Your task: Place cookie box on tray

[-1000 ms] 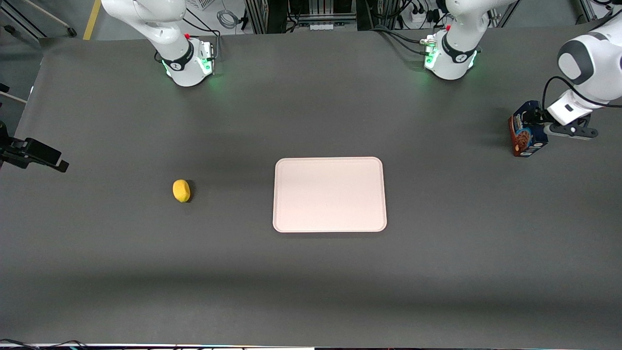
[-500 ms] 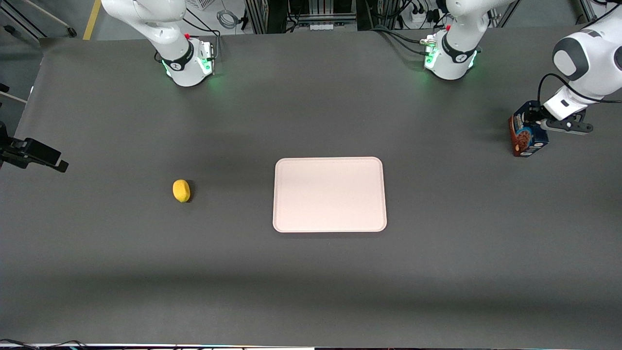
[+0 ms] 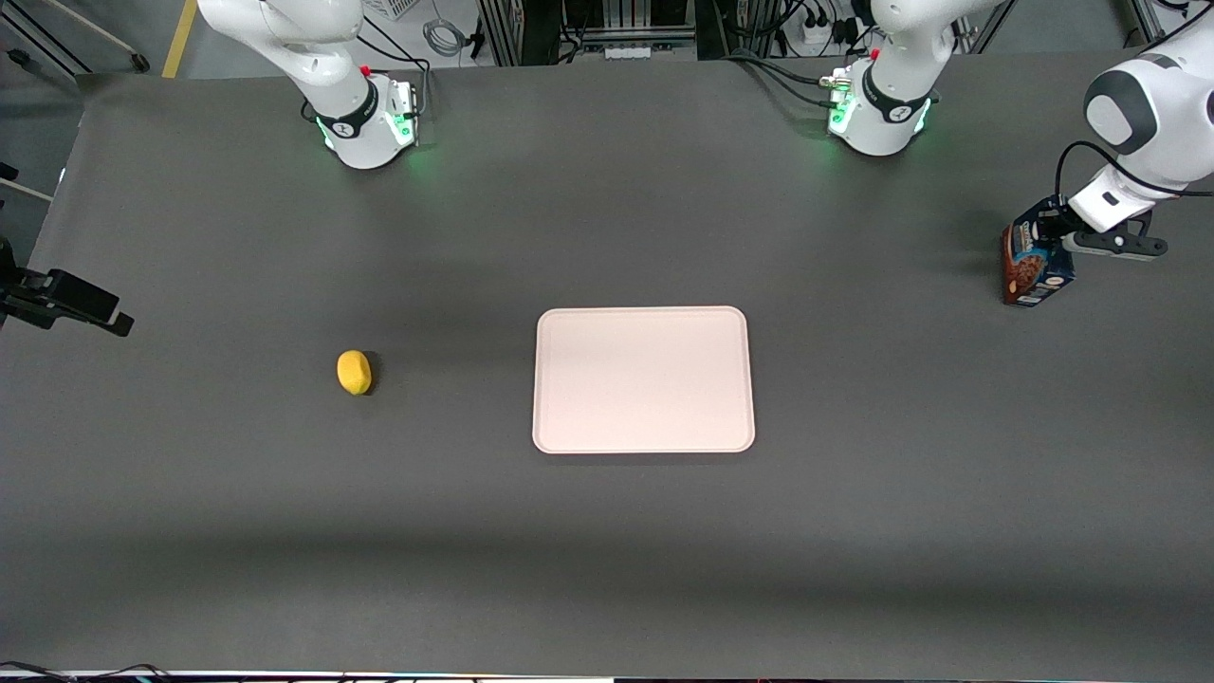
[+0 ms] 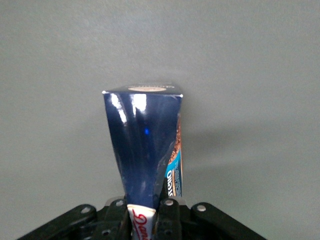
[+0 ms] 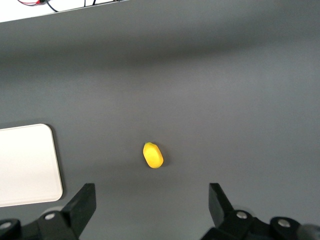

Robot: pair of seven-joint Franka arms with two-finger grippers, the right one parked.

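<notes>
Dark grey counter under even light, at its working-arm end the gripper clamped on the cookie box, box pinched narrow between the jaws in the wrist view. Box upright, apparently at or just off the counter, well apart from the tray, roughly at eight o'clock from the box. Yellow lemon-like object out toward the parked arm's end. Grasp step done, by the look of it; next, lift and carry to the tray, then lower flat.

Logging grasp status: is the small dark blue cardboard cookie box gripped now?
Gripped: the end effector is shut on the dark blue cardboard cookie box, near the working arm's table end.
</notes>
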